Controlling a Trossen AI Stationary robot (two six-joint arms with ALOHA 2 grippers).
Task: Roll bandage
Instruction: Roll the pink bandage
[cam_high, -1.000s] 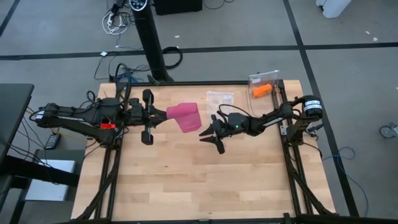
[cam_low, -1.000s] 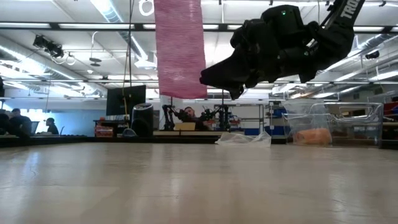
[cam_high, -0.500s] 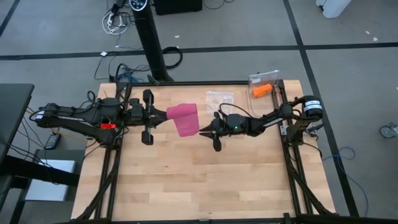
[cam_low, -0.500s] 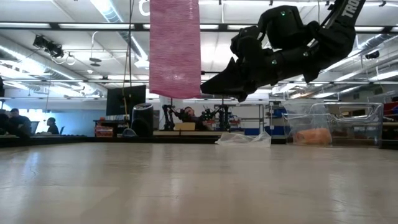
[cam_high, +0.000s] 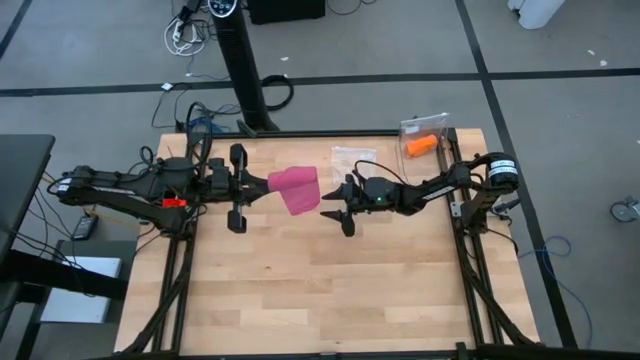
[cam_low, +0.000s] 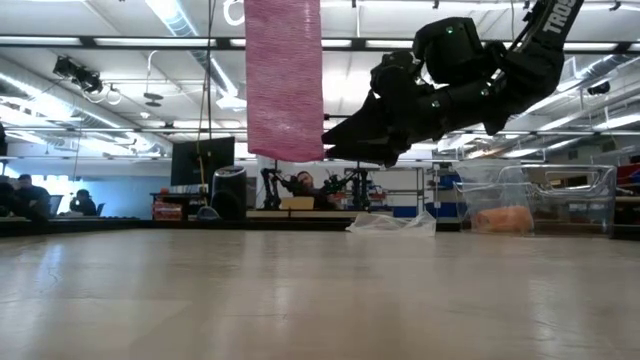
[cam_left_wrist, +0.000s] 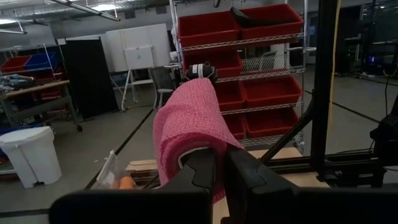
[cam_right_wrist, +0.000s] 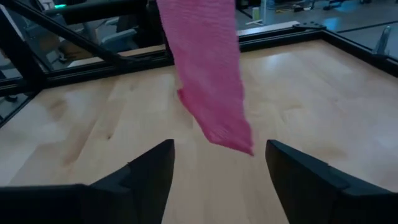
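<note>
My left gripper (cam_high: 262, 182) had its jaws pinched on the top end of the bandage (cam_high: 297, 188), which hung as a pink strip above the table (cam_high: 300, 290), lower edge clear of the wood. My right gripper (cam_high: 335, 208) hovered just beside that free end, jaws spread wide, not touching it. Open table lay all around below; orange roll (cam_high: 421, 144) sat at the far right corner.

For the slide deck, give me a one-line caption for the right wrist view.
Open right hand faces the hanging end of the pink bandage above the wooden table.
</note>
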